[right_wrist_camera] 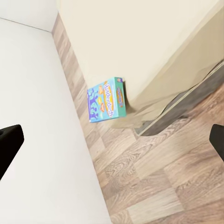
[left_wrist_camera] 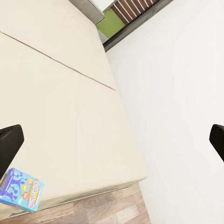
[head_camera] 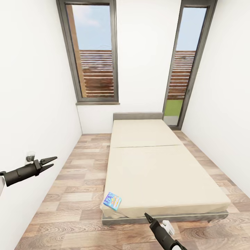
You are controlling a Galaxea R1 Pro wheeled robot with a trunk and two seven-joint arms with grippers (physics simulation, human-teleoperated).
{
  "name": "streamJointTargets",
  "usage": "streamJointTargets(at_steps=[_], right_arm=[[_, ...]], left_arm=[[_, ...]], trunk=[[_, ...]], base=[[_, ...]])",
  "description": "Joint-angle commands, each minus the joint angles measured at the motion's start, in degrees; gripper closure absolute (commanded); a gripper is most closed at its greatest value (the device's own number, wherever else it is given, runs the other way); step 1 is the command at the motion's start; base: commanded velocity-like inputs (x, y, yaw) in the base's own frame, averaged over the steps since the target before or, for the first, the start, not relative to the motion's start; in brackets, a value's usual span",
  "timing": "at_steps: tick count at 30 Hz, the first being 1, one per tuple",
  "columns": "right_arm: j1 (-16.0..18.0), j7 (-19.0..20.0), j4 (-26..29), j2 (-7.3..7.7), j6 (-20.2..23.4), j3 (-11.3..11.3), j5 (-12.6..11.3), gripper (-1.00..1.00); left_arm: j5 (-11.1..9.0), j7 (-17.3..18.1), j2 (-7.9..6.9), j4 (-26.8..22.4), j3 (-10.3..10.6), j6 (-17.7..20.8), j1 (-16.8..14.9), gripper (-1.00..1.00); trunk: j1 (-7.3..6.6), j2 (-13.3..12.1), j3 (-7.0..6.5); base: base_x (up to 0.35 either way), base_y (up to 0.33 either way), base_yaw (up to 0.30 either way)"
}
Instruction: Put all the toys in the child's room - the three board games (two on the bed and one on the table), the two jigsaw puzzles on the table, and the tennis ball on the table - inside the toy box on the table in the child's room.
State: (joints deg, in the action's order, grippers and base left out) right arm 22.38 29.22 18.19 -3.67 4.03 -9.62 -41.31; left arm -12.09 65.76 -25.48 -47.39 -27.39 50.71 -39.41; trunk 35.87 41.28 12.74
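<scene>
A blue cartoon-printed board game point(head_camera: 112, 201) lies on the near left corner of the bed point(head_camera: 156, 173), overhanging the beige mattress edge; it also shows in the left wrist view point(left_wrist_camera: 21, 189) and the right wrist view point(right_wrist_camera: 106, 99). My left gripper point(head_camera: 52, 162) hangs open over the floor left of the bed, well away from the game. At the bed's foot, right of the game, my right gripper point(head_camera: 147, 216) is open and holds nothing. In both wrist views the fingers point(left_wrist_camera: 9, 144) point(right_wrist_camera: 9, 144) stand wide apart. The table, toy box, jigsaw puzzles and tennis ball are out of view.
White walls close in on both sides. Two tall dark-framed windows point(head_camera: 92, 52) stand behind the grey headboard point(head_camera: 138, 116). A strip of wood plank floor point(head_camera: 80, 180) runs between the left wall and the bed.
</scene>
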Motion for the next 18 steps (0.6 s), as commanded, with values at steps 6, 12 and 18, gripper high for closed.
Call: streamJointTargets(at_steps=[6, 12, 18], right_arm=[[0.0, 0.2, 0.0, -0.01, 0.4, -0.2, -0.5, -1.0], [0.0, 0.2, 0.0, -0.02, 0.4, -0.1, -0.5, -1.0], [0.0, 0.2, 0.0, -0.03, 0.3, -0.1, -0.5, -1.0]], left_arm=[[-0.2, 0.1, -0.01, 0.0, 0.0, 0.4, 0.0, -1.0], [-0.1, 0.1, -0.01, 0.0, 0.0, 0.4, 0.0, -1.0], [-0.2, 0.1, -0.01, 0.0, 0.0, 0.4, 0.0, -1.0]], trunk=[[1.34, 2.5, 1.17], [2.65, 4.9, 2.25], [3.97, 7.3, 3.32]], base=[[0.0, 0.0, 0.0], [0.0, 0.0, 0.0], [0.0, 0.0, 0.0]])
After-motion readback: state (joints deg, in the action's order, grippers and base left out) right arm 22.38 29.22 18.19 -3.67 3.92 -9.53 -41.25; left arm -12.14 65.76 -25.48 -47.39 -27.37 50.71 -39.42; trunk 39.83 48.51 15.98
